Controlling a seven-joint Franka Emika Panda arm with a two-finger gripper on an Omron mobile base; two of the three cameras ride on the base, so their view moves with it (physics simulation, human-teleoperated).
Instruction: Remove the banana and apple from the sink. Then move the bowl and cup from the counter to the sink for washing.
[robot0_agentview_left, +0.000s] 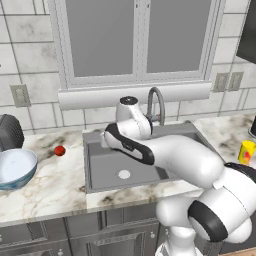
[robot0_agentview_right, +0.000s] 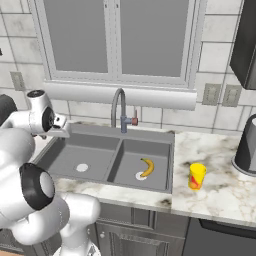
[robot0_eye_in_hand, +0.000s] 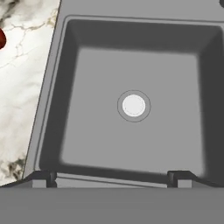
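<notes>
Banana (robot0_agentview_right: 147, 167) in right basin of sink (robot0_agentview_right: 75, 150); claw (robot0_eye_in_hand: 112, 177) spread wide, empty, above left basin.

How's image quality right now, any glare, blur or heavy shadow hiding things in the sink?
Left base view: even light, no glare, but the arm covers the right part of the sink. Right base view: soft and low-detail, yet the banana reads clearly in the right basin, with faint shading only. Hand view: sharp enough, mild darkening at the basin corners, the drain plain; the apple is cut by the frame edge.
</notes>
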